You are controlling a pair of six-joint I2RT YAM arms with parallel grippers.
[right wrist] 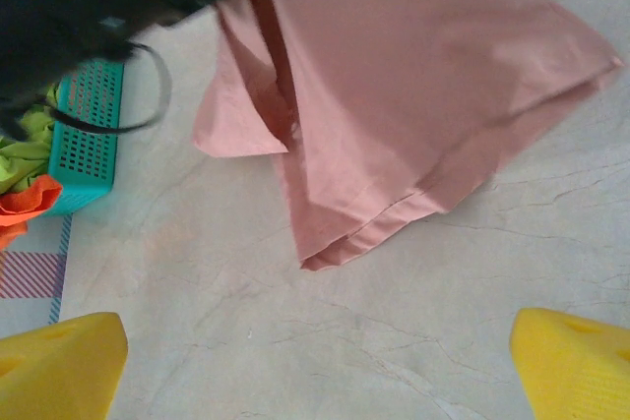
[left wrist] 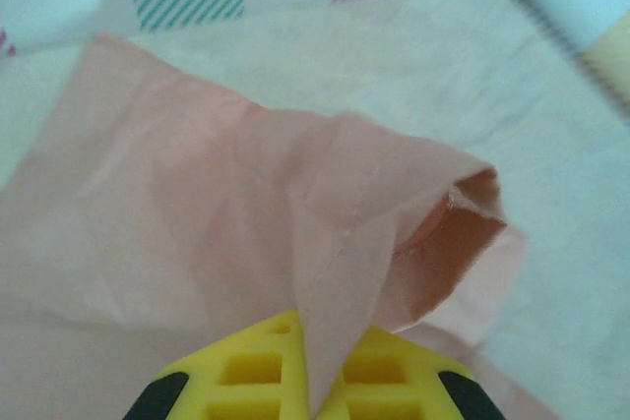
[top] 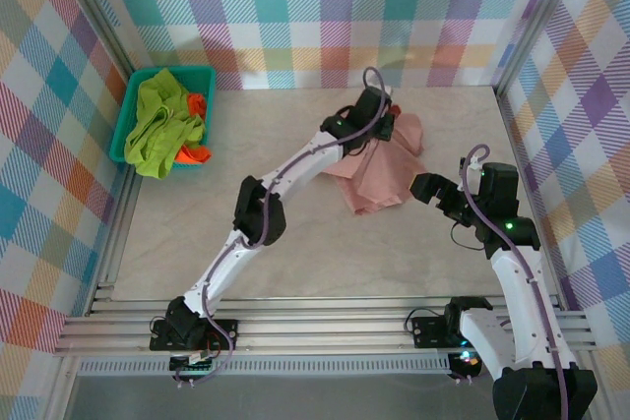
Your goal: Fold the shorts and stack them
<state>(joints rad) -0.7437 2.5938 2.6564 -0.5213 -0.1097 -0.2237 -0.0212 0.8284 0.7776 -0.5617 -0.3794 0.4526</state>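
Observation:
The dusty pink shorts [top: 379,176] lie crumpled on the table right of centre. My left gripper [top: 379,123] is over their far edge and is shut on a fold of the pink cloth [left wrist: 197,213], which rises from between its yellow fingers [left wrist: 246,366]. My right gripper [top: 429,190] hangs open just right of the shorts. Its yellow fingertips [right wrist: 59,366] are wide apart above bare table, with the pink hem [right wrist: 413,95] ahead of them. The lime green shorts [top: 157,125] and the orange shorts [top: 195,105] lie in the basket.
The teal mesh basket [top: 167,73] stands at the back left against the wall, and it appears again as the basket [right wrist: 89,135] in the right wrist view. Checked walls close in the back and both sides. Marbled table [top: 295,233] stretches in front of the shorts.

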